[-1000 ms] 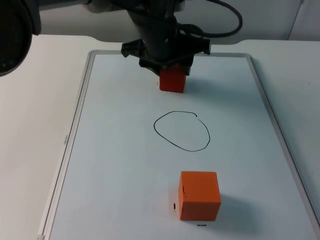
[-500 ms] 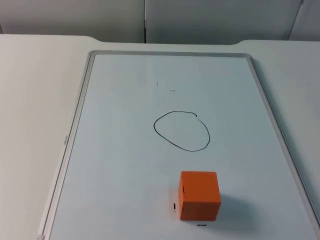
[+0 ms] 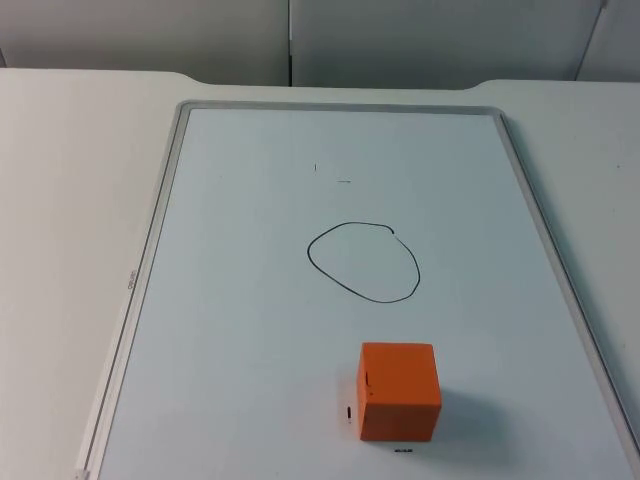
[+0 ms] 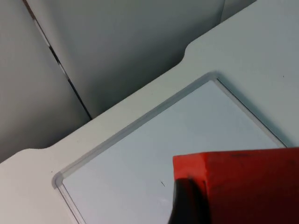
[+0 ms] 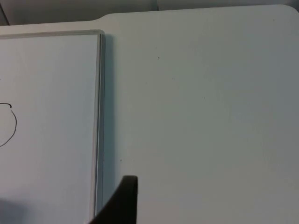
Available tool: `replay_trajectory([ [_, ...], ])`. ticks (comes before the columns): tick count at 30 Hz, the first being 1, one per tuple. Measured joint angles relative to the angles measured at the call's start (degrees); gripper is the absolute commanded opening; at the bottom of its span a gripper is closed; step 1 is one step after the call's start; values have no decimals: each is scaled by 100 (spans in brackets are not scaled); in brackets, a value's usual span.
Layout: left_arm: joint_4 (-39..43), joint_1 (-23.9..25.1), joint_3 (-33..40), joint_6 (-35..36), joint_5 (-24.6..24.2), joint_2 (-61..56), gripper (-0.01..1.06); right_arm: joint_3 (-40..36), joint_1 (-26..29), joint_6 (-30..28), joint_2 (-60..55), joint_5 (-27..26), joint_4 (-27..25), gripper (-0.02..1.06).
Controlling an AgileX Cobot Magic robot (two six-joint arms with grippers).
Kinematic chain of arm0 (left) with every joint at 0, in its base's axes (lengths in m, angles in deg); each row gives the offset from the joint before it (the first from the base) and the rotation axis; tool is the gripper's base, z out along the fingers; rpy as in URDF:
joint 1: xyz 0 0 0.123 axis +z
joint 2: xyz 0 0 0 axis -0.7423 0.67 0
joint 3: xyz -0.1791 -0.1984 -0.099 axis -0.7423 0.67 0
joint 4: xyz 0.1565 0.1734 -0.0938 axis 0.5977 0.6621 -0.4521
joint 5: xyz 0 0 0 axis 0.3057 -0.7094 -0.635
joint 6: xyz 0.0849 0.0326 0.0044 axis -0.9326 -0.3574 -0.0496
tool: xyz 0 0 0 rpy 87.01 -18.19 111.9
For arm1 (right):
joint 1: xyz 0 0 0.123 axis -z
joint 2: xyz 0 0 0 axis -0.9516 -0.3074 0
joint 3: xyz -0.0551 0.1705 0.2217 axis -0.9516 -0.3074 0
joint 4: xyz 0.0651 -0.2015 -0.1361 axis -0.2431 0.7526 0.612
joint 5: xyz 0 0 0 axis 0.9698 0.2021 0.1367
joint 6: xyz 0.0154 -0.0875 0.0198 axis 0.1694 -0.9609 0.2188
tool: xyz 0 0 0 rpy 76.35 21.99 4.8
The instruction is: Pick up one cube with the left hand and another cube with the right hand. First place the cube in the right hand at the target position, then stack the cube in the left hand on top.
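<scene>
Top view: an orange cube [image 3: 398,390] sits on a whiteboard [image 3: 250,330] near a drawn circle [image 3: 363,261]. Left gripper [image 4: 187,205] pinches a red cube [image 4: 247,186] above the board; the right gripper [image 5: 122,200], state unclear, hangs over the white table [image 5: 205,116].

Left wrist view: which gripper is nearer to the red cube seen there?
Left. The left gripper holds the red cube, one finger against its side. The right gripper is over the white table beside the whiteboard frame, with no cube near it.
</scene>
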Motion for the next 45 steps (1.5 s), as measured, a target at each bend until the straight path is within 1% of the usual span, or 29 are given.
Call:
replay_trajectory([
  [1,0,0,147,-16,55,-104,18,0,0,0,0,0,0,105],
  [2,0,0,147,-16,55,-104,18,0,0,0,0,0,0,105],
  [4,0,0,1090,-137,476,-694,18,0,0,0,0,0,0,105],
  [6,-11,0,2043,-169,1034,-1224,18,0,0,0,0,0,0,105],
  [7,-11,0,2043,-169,1034,-1224,18,0,0,0,0,0,0,105],
  [10,-24,0,3695,-148,1894,-2120,18,0,0,0,0,0,0,105],
  [11,-66,0,4145,-137,2138,-2369,18,0,0,0,0,0,0,105],
  [12,-66,0,4145,-137,2138,-2369,18,0,0,0,0,0,0,105],
  [13,-145,0,4990,-125,2507,-2850,18,0,0,0,0,0,0,105],
  [14,-200,0,5378,-125,2689,-3073,18,0,0,0,0,0,0,105],
  [16,-358,0,6156,-117,2877,-3515,18,0,0,0,0,0,0,105],
  [17,-358,0,6156,-117,2877,-3515,18,0,0,0,0,0,0,104],
  [21,-568,0,7412,-104,2966,-4292,18,0,0,0,0,0,0,104],
  [22,-568,0,7412,-104,2966,-4292,18,0,0,0,0,0,0,104],
  [25,-590,0,8030,-17,2925,-4966,18,0,0,0,0,0,0,104],
  [26,-590,0,8101,7,2851,-5154,18,0,0,0,0,0,0,104],
  [27,-590,0,8101,7,2851,-5154,18,0,0,0,0,0,0,104],
  [30,-590,0,8154,19,2496,-5591,18,0,0,0,0,0,0,104],
  [31,-590,0,8154,19,2496,-5591,18,0,0,0,0,0,0,104],
  [36,-372,0,8154,29,2074,-5862,18,0,0,0,0,0,0,104],
  [40,-310,0,8163,29,1966,-5862,18,0,0,0,0,0,0,104],
  [42,-279,0,8163,29,1966,-5862,18,0,0,-39,0,0,0,101],
  [43,-270,0,8163,29,1955,-5862,18,0,0,-88,0,0,-54,101],
  [45,-258,0,8189,29,1972,-5862,18,0,0,-452,0,0,-372,100],
])
